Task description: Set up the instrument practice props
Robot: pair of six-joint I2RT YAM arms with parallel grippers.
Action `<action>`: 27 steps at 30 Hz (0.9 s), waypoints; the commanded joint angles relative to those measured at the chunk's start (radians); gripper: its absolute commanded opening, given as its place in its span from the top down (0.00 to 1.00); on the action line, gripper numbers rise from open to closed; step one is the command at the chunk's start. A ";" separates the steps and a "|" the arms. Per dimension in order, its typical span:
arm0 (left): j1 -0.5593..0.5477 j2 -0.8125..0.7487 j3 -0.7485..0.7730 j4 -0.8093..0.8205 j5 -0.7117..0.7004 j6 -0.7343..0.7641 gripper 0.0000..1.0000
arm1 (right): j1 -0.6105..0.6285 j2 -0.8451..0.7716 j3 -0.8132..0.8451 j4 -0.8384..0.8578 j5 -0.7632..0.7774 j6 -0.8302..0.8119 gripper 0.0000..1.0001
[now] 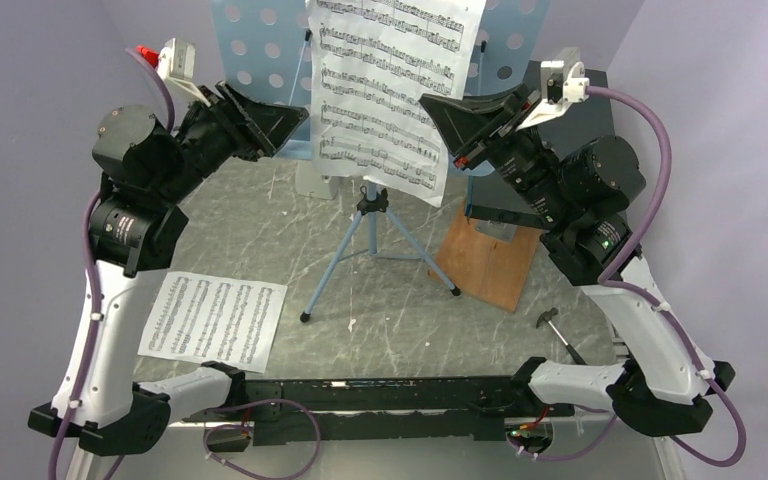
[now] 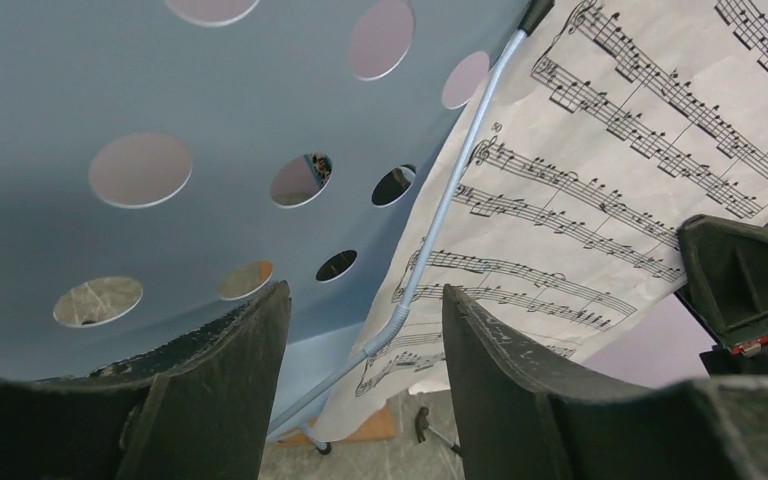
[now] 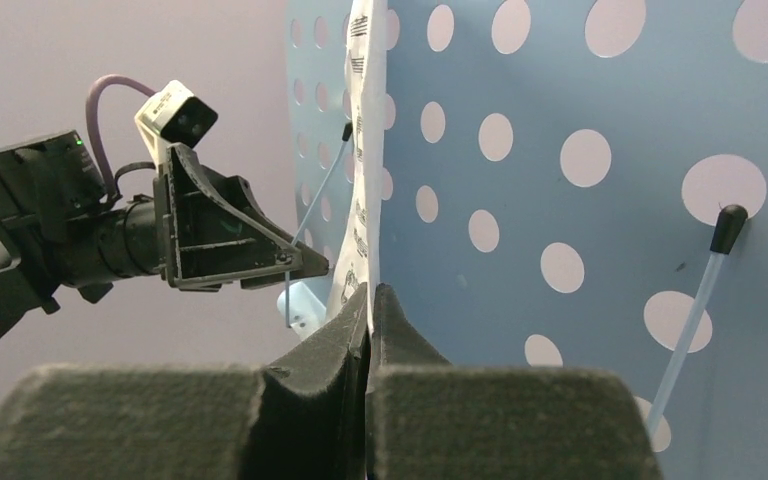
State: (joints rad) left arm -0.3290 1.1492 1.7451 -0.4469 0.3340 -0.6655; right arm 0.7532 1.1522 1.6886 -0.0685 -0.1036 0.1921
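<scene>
sheet-music page (image 1: 390,90) against blue stand (image 2: 60,80) | right end effector (image 3: 370,296) pinching it | left end effector (image 2: 365,305) spread

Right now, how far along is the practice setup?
Done: the blue music stand stands on its tripod. In hand: the right gripper pinches a sheet-music page in front of it; the left gripper hangs open by the retainer wire. Left: a second page lies on the table.

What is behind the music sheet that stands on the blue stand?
Behind the music sheet is the light blue perforated desk of the stand, visible at both sides. Its middle part is covered by the page.
</scene>
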 commanded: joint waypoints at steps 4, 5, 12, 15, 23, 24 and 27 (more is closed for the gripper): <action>-0.001 0.041 0.044 0.121 0.052 0.003 0.47 | -0.003 0.012 0.061 0.010 0.028 -0.068 1.00; -0.001 0.049 0.046 0.127 0.064 0.001 0.50 | -0.003 0.012 0.064 0.011 0.032 -0.072 1.00; -0.001 0.044 0.005 0.216 0.079 -0.004 0.64 | -0.003 0.027 0.099 0.020 0.044 -0.087 1.00; -0.001 0.027 -0.021 0.261 0.076 -0.002 0.67 | -0.003 0.036 0.111 0.019 0.053 -0.098 1.00; -0.001 -0.006 -0.064 0.340 0.078 0.020 0.81 | -0.003 0.058 0.134 0.021 0.068 -0.118 1.00; -0.001 -0.004 -0.061 0.344 0.085 0.021 0.83 | -0.003 0.058 0.133 0.024 0.075 -0.119 1.00; -0.001 -0.003 -0.071 0.381 0.125 0.021 0.86 | -0.003 0.063 0.133 0.041 0.081 -0.119 1.00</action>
State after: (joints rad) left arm -0.3290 1.1675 1.6752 -0.1722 0.4049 -0.6613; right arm 0.7532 1.2144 1.7832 -0.0738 -0.0494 0.0929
